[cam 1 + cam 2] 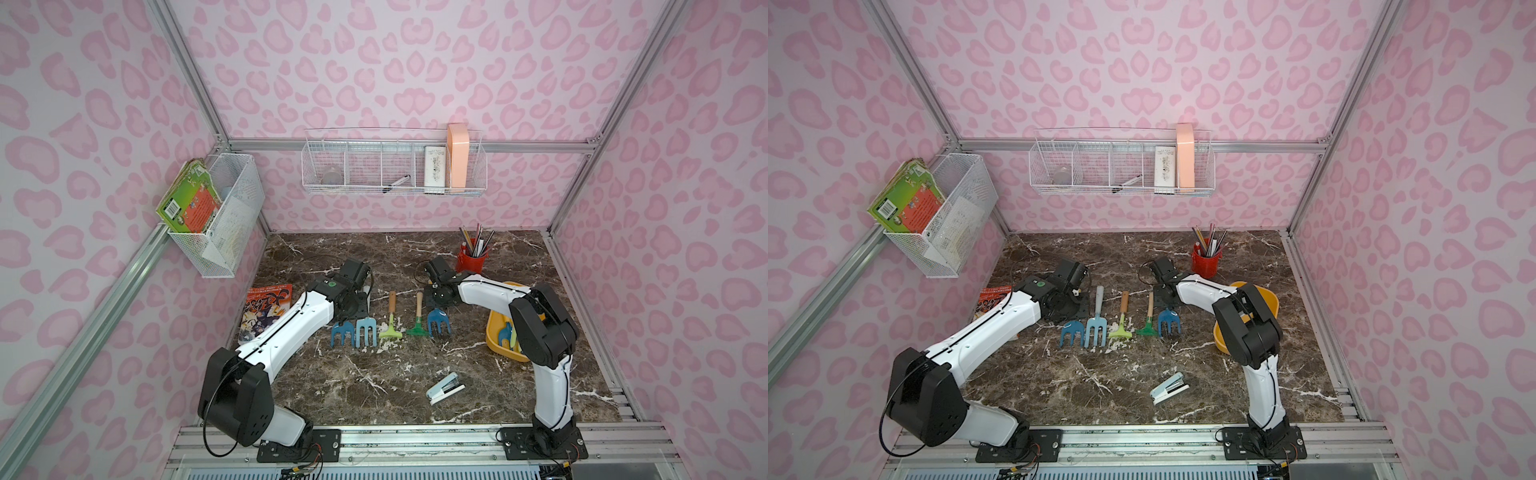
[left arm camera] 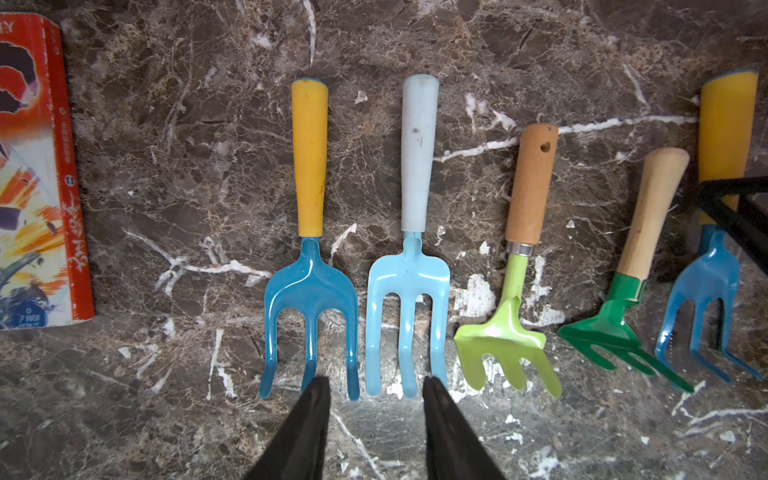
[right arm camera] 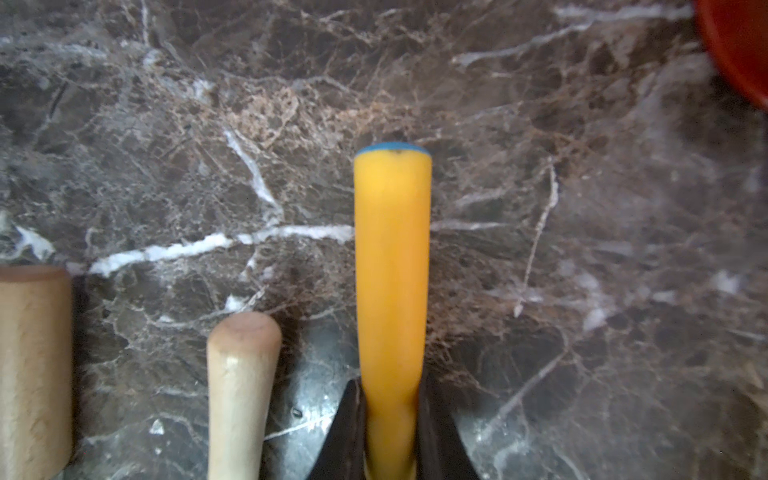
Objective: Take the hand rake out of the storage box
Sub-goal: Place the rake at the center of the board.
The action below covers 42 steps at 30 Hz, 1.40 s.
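The hand rake point(image 1: 439, 322) has a blue forked head and a yellow handle point(image 3: 392, 257). It sits low over the marble table at the right end of a row of garden tools, outside the storage box. My right gripper point(image 3: 390, 399) is shut on its handle and hides the handle in both top views. The yellow storage box point(image 1: 496, 332) stands at the right, partly behind my right arm. My left gripper point(image 2: 376, 384) is open and holds nothing. It hovers by the tines of another blue rake point(image 2: 311, 291) and a light blue fork point(image 2: 409, 282).
A light green rake point(image 1: 390, 328) and a dark green rake point(image 1: 417, 326) lie mid-row. Small tools point(image 1: 507, 332) lie in the box. A red pencil cup point(image 1: 471, 259) stands behind my right gripper. A stapler point(image 1: 445, 388) lies near the front and a comic book point(image 1: 266, 307) at left.
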### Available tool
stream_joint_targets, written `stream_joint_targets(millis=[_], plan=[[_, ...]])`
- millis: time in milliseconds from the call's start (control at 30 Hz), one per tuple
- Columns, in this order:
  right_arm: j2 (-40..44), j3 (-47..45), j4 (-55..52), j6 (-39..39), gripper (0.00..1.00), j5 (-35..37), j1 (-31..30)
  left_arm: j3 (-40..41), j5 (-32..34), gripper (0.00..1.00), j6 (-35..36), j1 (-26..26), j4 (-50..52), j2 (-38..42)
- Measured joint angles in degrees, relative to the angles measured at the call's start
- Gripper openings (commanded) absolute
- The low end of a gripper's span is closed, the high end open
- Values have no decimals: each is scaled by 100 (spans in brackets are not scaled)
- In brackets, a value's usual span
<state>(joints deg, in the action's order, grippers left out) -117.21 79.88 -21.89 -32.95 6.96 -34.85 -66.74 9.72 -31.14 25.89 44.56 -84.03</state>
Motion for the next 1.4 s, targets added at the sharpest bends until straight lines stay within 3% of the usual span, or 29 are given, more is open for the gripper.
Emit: stream_joint_targets(millis=[433,1167,1400], plan=[[153,-363,280,4,1,46,46,-22,2,42,-2,0,-2,0],[396,-640,144,-136,38,-129,151,-162,2,42,0,0,9,-37],[968,-931,-55,-197,45,-452,363,-225,4,42,2,0,11,-48]])
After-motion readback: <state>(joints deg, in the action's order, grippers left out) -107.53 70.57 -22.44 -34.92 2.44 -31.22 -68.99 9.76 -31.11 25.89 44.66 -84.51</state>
